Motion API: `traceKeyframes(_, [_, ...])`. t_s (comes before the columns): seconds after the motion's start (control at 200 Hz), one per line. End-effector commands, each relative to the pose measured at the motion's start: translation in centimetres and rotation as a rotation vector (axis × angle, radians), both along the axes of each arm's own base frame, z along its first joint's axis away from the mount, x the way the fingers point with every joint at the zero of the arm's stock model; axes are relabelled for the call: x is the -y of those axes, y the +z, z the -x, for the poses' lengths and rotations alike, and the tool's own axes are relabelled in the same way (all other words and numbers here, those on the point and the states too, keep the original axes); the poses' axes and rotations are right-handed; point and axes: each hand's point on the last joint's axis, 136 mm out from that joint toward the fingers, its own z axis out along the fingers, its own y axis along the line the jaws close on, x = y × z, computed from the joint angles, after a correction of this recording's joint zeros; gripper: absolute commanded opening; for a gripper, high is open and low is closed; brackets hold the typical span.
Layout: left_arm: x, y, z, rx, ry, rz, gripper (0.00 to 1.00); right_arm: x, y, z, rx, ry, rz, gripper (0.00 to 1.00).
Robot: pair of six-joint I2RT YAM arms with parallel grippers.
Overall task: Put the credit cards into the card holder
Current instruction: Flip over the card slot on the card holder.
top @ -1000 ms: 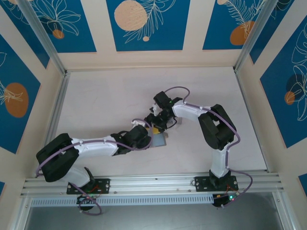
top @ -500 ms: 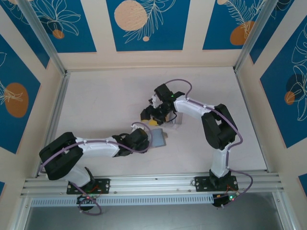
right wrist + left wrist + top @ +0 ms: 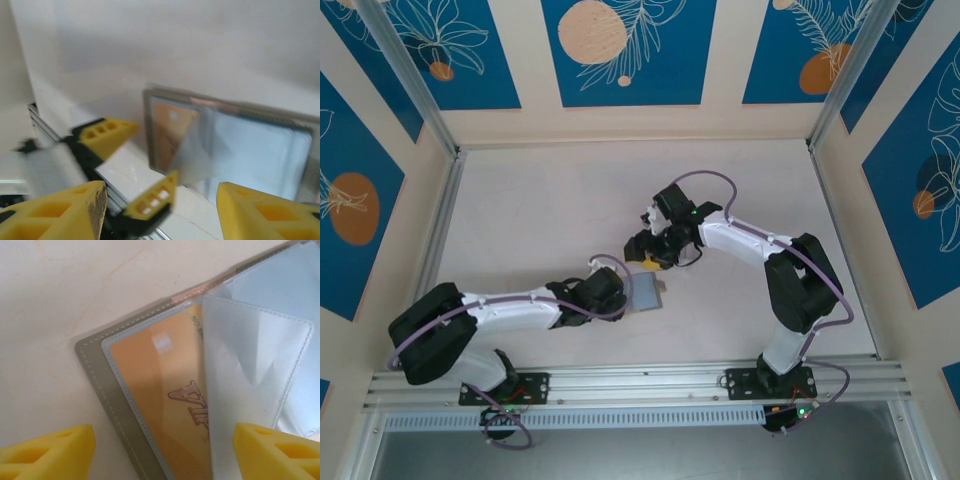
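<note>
Left gripper point(image 3: 628, 297) and right gripper point(image 3: 642, 255) crowd the card holder point(image 3: 651, 293) mid-table point(image 3: 540, 200) — far, left and right sides lie open.

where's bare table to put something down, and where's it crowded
Bare: the far table up to the back wall, and the strip between the right arm and the right rail. Crowded: the centre, where the left gripper and right gripper meet over the card holder.
</note>
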Motion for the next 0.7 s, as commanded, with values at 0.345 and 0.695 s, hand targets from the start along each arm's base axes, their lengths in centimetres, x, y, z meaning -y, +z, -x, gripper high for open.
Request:
traceKeyframes(0.345, [-7.1, 0.7, 0.4, -0.099, 0.282, 0.038, 0.74, -0.4, 0.2, 1.4, 0.031, 0.025, 0.016, 0.58])
traceKeyframes(0.695, [-3.4, 4.2, 0.8, -0.099, 0.07, 0.288, 0.8, -5.6, -4.6, 3.5, -0.048, 0.154, 0.047, 0.16])
